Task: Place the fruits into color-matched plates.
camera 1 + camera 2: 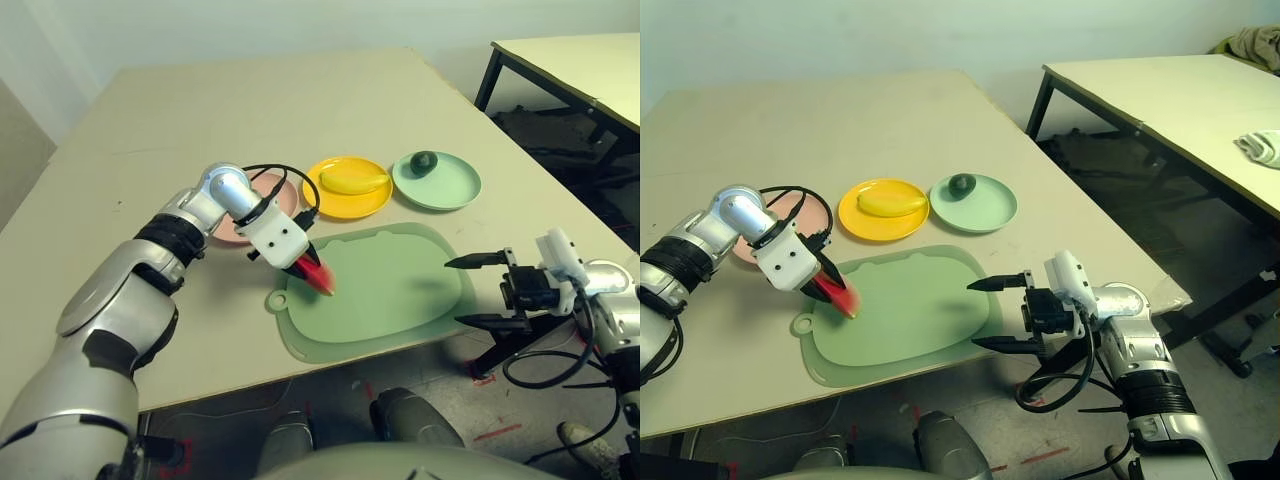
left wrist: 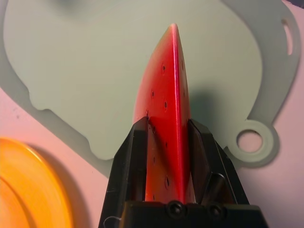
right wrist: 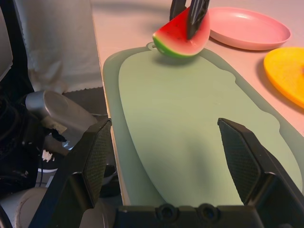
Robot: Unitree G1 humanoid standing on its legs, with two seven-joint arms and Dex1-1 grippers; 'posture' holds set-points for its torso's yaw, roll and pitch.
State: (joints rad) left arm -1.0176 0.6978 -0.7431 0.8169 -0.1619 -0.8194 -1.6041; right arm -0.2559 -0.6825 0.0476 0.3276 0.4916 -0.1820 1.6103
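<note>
My left gripper is shut on the red watermelon wedge, holding it just above the left part of the green cutting mat; the wedge sits between both black fingers. The pale pink plate lies just behind that wrist, partly hidden by it and bare where it shows. The banana lies in the yellow plate. The avocado sits in the mint green plate. My right gripper stands open at the mat's right edge with nothing between its fingers.
The table's front edge runs just below the mat, and its right edge passes near my right gripper. A second table with a white cloth stands to the right across a gap of floor. Behind the plates the tabletop is bare.
</note>
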